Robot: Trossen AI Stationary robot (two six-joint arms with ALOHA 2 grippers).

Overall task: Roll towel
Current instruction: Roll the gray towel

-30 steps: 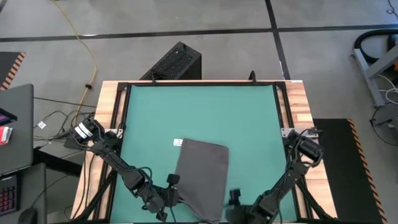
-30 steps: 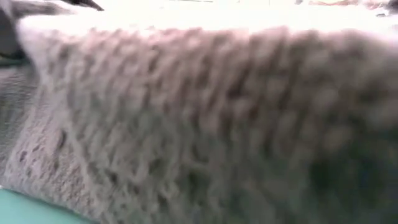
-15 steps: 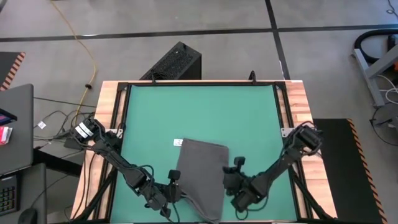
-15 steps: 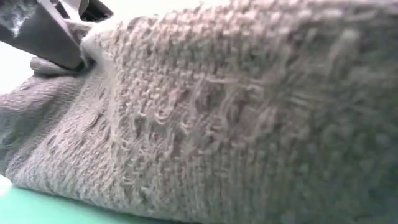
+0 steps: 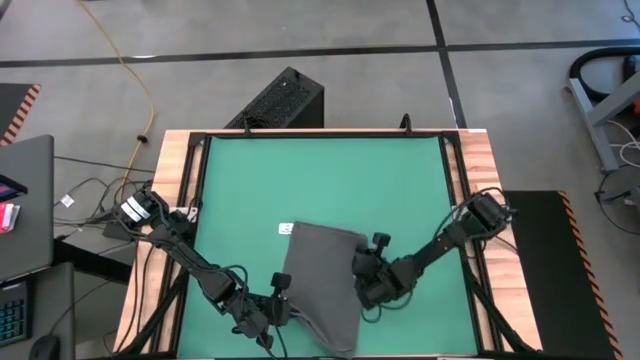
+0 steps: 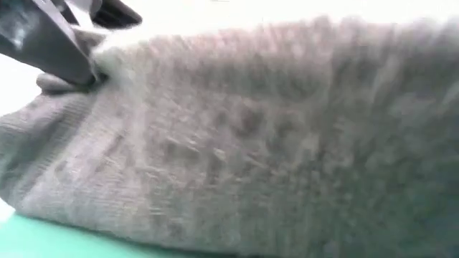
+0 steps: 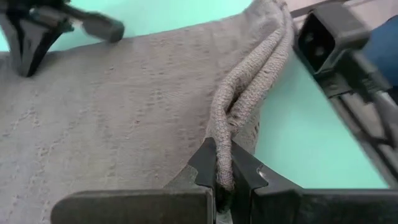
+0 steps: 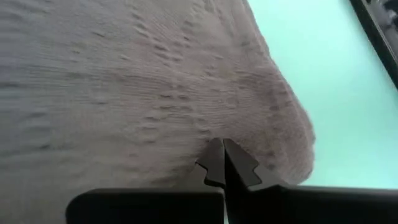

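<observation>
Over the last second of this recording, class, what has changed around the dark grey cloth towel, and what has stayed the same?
The right gripper moved in from the table's near edge to the right side of the dark grey cloth towel, and its jaws shut above the towel. The left gripper stayed clamped on the towel's left near edge, and the towel kept its place on the green tabletop.

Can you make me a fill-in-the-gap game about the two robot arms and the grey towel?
1. The soft dark grey cloth towel lies on the ____ tabletop.
2. The left gripper is shut on a bunched ____ of the towel.
3. The right gripper has its fingers ____ at the towel's other side.
4. The small label at the towel's far edge is ____.

Missing words: green; edge; shut; white
</observation>
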